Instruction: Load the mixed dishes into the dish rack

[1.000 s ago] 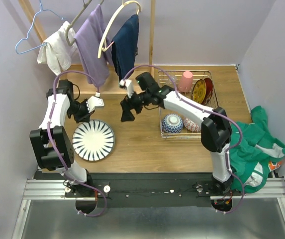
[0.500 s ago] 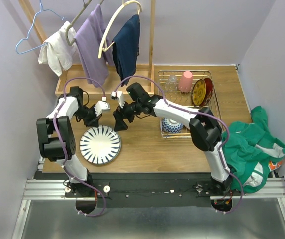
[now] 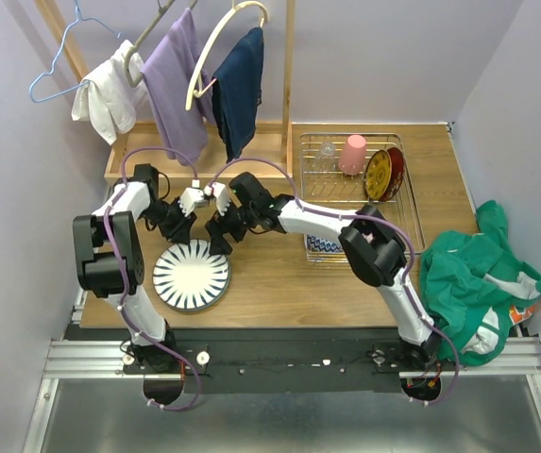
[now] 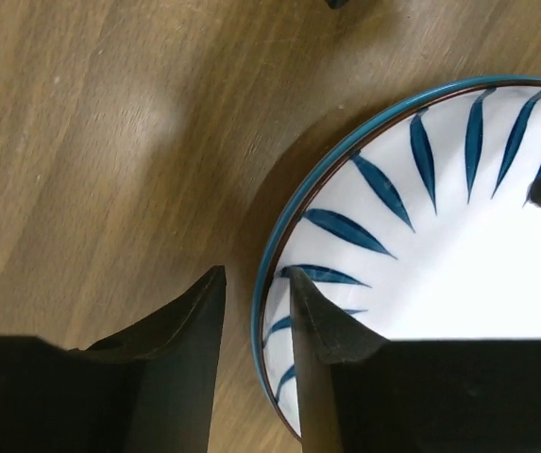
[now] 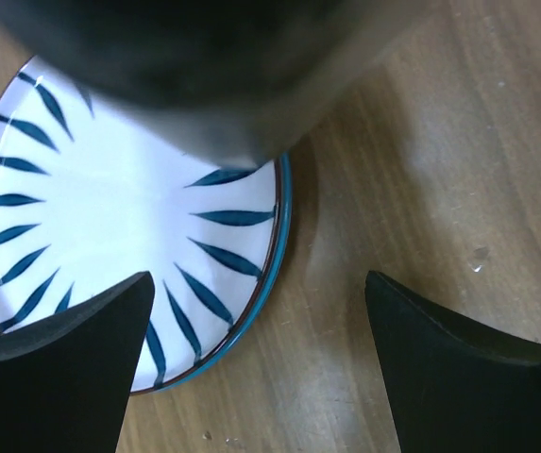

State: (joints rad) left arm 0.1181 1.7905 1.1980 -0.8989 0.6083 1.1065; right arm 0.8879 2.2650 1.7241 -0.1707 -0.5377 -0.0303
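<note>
Surface: wooden table [image 3: 279, 278], lilac walls behind.
Left gripper [image 4: 255, 274]: narrowly parted and holding nothing. It straddles the striped plate's rim, one finger [image 4: 171, 363] over wood and the other over the white face.
Right gripper [image 5: 259, 283]: spread wide and empty, with the plate's edge below it.
Striped plate [image 3: 192, 276]: one, flat on the table just under both my grippers.
In the way: a dark blurred shape [image 5: 204, 66] above the plate in my right wrist view.
Rack [image 3: 331, 250]: one, well to the right of my right gripper. It holds one cup [image 3: 353, 154], one clear glass, one bowl and two plates on edge.
Around: three garments [image 3: 177, 85] hang beyond my grippers, and one green cloth [image 3: 478, 274] lies far right.
</note>
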